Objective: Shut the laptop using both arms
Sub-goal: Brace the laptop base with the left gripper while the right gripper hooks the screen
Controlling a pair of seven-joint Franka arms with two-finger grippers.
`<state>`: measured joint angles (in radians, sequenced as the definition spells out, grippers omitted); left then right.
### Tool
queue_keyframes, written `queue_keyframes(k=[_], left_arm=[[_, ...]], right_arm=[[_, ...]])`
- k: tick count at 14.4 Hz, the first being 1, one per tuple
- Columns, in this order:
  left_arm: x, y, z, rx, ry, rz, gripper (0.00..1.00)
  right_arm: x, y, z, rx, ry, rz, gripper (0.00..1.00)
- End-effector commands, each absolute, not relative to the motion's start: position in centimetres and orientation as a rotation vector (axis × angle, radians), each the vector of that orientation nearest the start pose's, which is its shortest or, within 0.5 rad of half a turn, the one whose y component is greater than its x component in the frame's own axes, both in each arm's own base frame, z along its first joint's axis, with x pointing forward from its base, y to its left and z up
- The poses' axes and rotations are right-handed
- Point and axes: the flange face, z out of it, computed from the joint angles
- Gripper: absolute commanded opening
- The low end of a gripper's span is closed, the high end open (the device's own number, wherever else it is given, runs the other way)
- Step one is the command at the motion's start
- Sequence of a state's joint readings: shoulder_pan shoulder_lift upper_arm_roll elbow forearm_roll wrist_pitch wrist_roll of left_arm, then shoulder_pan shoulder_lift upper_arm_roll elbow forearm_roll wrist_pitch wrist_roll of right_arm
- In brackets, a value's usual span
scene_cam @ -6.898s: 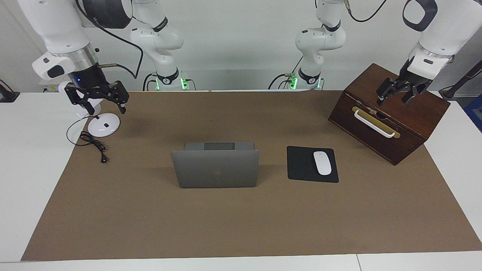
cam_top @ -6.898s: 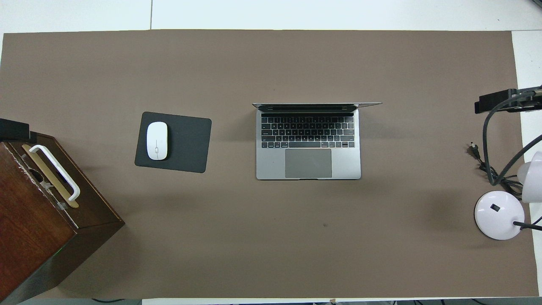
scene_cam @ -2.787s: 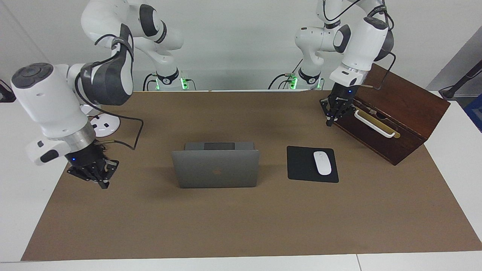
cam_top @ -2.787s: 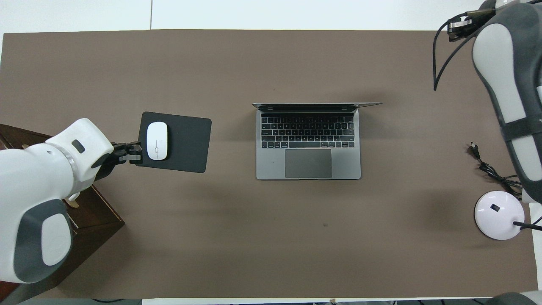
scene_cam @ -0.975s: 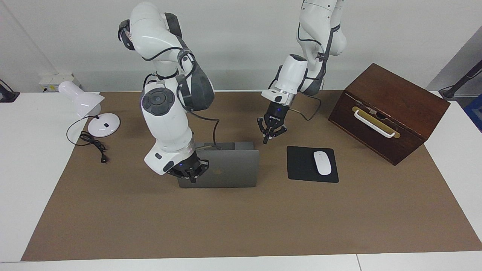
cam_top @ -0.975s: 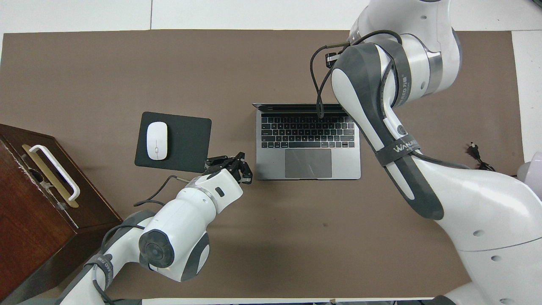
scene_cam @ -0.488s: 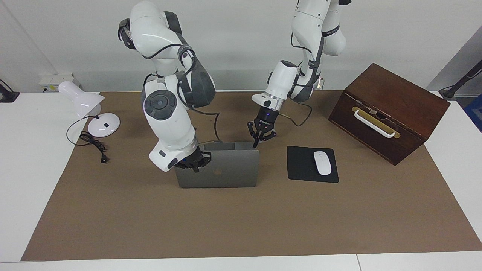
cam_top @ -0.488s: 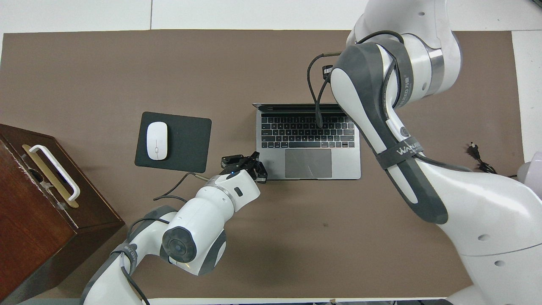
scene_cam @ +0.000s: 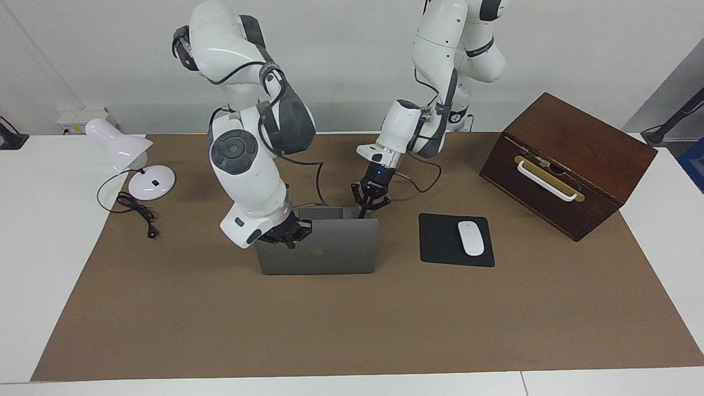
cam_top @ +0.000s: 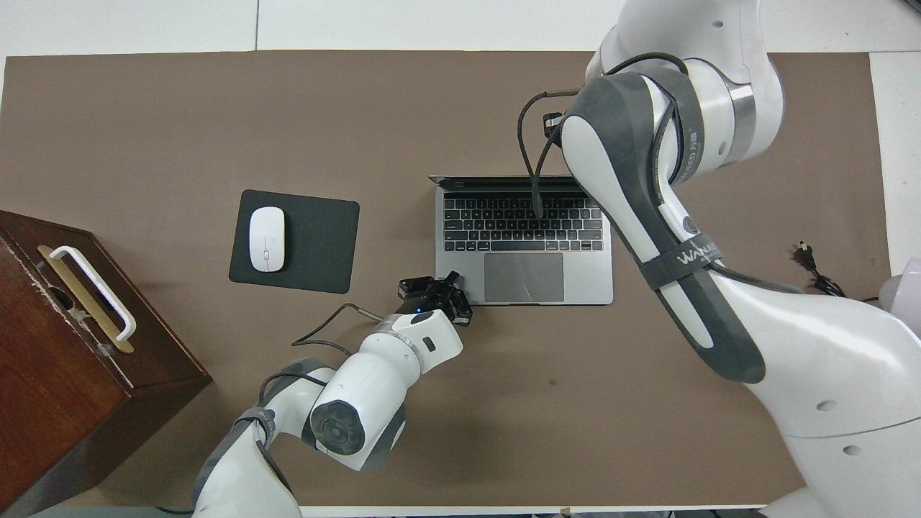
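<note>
The laptop (scene_cam: pixel 317 248) stood open at the middle of the brown mat (scene_cam: pixel 352 330), its lid close to upright with the logo face turned away from the robots and the keyboard toward them. The black mouse pad (scene_cam: pixel 440 239) lay beside it toward the left arm's end of the table. The right gripper (scene_cam: pixel 286 234) was at the lid's upper corner toward the right arm's end, set against the outer face. Contact could not be confirmed, and whether it was spread or pressed together could not be determined. The left gripper (cam_top: pixel 435 291) hung over the corner of the base at the left arm's end, its fingers (cam_top: pixel 410 285) apparently spread and holding nothing. Assessment: the unit is judged a thin, rigid metal shell, moderately heavy in the base and light in the lid, with smooth faces that give little grip. The screen is the fragile part. A pinch hold is not advised. A flat push on the outer face near the top edge, shared between both corners, would turn the lid evenly on its hinge. Pressure at one corner alone may twist the lid or slide the base along the mat. The last part of the closing should be slow, to avoid a slam.
</note>
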<state>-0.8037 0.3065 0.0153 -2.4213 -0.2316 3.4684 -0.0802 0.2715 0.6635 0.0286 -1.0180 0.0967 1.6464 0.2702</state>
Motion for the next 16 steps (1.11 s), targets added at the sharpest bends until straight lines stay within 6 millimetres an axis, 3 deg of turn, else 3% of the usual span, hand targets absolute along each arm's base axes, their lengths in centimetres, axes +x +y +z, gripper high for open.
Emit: queue_keyframes(k=[1, 5, 9, 11, 16], left_arm=[[39.8, -36.6, 26.9, -3.168, 0.74, -1.162, 0.0], [39.3, -36.0, 26.2, -3.142, 0.807, -1.134, 0.0], [38.9, -35.2, 25.6, -3.135, 0.817, -1.104, 0.0], [38.7, -34.9, 25.2, -3.119, 0.857, -1.089, 0.0], [38.8, -33.8, 24.8, -3.094, 0.908, -1.07, 0.0]], right_arm=[[69.5, 21.8, 46.5, -3.024, 0.013, 0.122, 0.0], [68.4, 22.0, 46.6, -3.007, 0.007, 0.228, 0.0], [67.6, 19.9, 46.4, -2.97, 0.053, 0.397, 0.0], [66.7, 20.0, 46.0, -2.958, 0.069, 0.459, 0.0], [65.7, 19.8, 44.6, -2.942, 0.096, 0.464, 0.0]])
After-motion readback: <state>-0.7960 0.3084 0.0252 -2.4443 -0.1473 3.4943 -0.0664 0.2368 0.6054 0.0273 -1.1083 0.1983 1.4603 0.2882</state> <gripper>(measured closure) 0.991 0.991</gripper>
